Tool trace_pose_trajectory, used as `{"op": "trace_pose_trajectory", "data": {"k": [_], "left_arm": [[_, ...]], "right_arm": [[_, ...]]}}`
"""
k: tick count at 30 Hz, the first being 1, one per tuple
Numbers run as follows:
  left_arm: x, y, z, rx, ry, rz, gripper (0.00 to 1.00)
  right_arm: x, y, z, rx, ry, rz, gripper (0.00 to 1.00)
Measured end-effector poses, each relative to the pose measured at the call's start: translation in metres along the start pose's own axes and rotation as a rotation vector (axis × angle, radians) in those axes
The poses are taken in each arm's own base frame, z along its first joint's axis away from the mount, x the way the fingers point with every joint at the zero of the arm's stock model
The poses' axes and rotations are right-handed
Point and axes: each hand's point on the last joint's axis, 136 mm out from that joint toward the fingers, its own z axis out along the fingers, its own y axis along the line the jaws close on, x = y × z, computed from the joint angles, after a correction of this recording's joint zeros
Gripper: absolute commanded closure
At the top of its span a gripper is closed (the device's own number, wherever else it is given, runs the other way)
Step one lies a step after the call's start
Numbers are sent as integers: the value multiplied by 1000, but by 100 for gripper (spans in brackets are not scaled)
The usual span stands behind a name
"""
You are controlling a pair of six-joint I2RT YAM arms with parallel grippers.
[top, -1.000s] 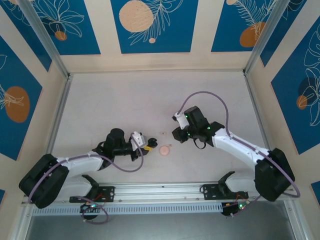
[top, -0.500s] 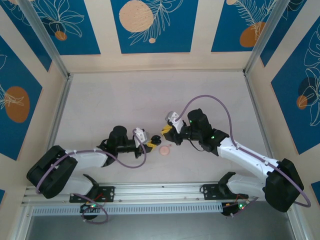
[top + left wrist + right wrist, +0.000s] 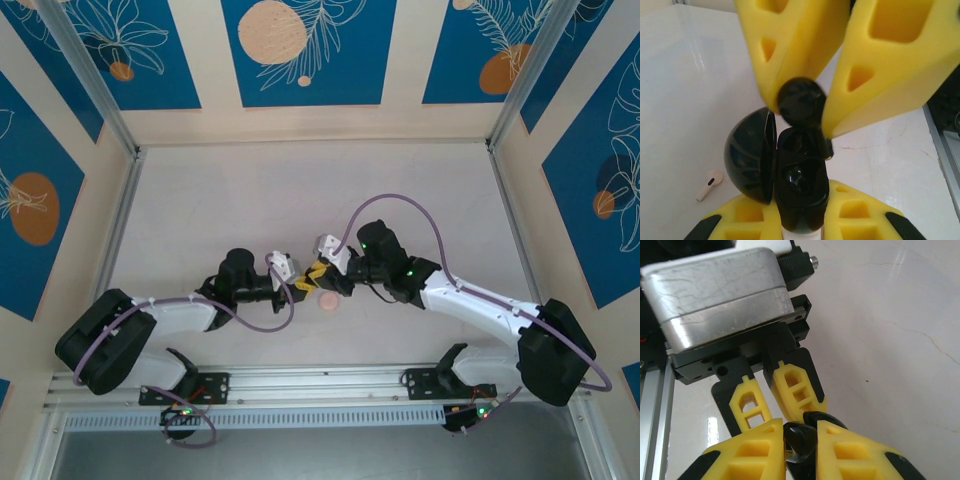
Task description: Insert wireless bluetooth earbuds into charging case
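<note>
My left gripper (image 3: 800, 215) is shut on the base of an open black charging case (image 3: 800, 190), whose lid (image 3: 747, 155) is swung out to the left. My right gripper (image 3: 801, 107) comes in from above, shut on a black earbud (image 3: 800, 100) that sits right at the case's upper well. In the right wrist view that earbud (image 3: 801, 442) is pinched between my right fingers (image 3: 850, 452), with the left gripper (image 3: 772, 400) opposite. In the top view both grippers (image 3: 298, 285) (image 3: 320, 272) meet at mid-table.
A pale pink earbud (image 3: 708, 184) lies loose on the white table to the left of the case. A round pink case (image 3: 329, 301) rests on the table just in front of the two grippers. Aluminium rails (image 3: 300, 380) run along the near edge.
My right arm has swung left and brought the black earbud up to the case. The left arm edged right towards it, then held still.
</note>
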Motion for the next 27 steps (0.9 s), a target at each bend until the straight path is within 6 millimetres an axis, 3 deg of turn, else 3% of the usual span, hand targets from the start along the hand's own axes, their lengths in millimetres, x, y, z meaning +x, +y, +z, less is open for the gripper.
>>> {"op": "trace_pose_trajectory", "data": {"k": [27], "left_arm": [[3,-2,0,8,22,-19,90]], "right_arm": [[10,-13,9,71,91,-149,82]]}}
